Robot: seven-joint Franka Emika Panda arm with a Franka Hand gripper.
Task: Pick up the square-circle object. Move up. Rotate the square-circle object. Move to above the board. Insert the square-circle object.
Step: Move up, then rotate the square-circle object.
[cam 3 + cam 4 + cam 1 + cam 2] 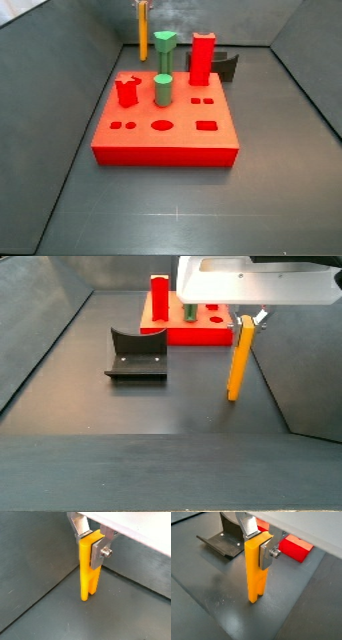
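Hanging upright with its forked end down, the square-circle object (255,569) is pinched near its top between the silver plates of the gripper (262,543), whose jaws are closed flat on the bar's faces; both wrist views show the prongs pointing at the dark floor, and in a side view its lower tip (233,397) looks at or just above the floor, though I cannot tell whether it touches. It stands well apart from the board (166,148), off near the back wall in a side view (143,30), with the fixture (136,354) off to its left in the other. The step in hand looks like the pick-up passing into the lift. To do it well, I would raise straight up with the grip kept square, so the long bar does not swing or slip in the pads, and clear the floor fully before any turn; the hold is high on a slim piece, so a slow rotation should keep it from pivoting. The later carry has to pass over the tall red pillar (202,60) and green pegs (163,80) on the board, so height matters. No brand, label or writing can be read on the bar, the gripper, the board or the fixture.
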